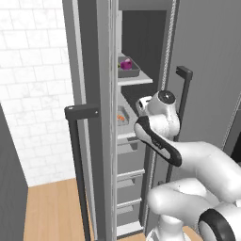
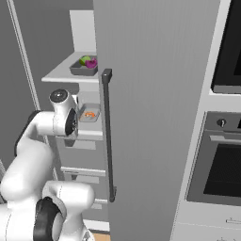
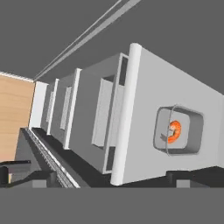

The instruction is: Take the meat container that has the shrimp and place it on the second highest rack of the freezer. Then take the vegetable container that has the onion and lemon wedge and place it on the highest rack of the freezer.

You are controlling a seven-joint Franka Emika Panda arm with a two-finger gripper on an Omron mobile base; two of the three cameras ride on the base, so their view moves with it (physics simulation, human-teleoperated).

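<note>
The freezer [image 1: 141,37] stands open. The vegetable container [image 1: 128,69] sits on its highest rack [image 1: 136,79], holding the magenta onion [image 1: 125,63] and the green lemon wedge [image 2: 84,60]. One shelf down, the meat container [image 2: 89,114] with the orange shrimp [image 2: 89,114] rests on the second highest rack [image 2: 89,133]. In the hand view the same tray [image 3: 178,130] and shrimp [image 3: 174,131] lie on that pale shelf [image 3: 144,87]. My gripper [image 3: 100,175] is open and holds nothing, drawn back a little from the shelf's front edge.
The grey freezer door [image 2: 155,94] with its dark bar handle [image 2: 107,132] stands open to the right of my arm; a second handle [image 1: 77,155] is on the left. Pale drawers [image 1: 129,160] stack below the shelves. A built-in oven [image 2: 226,164] is at the right.
</note>
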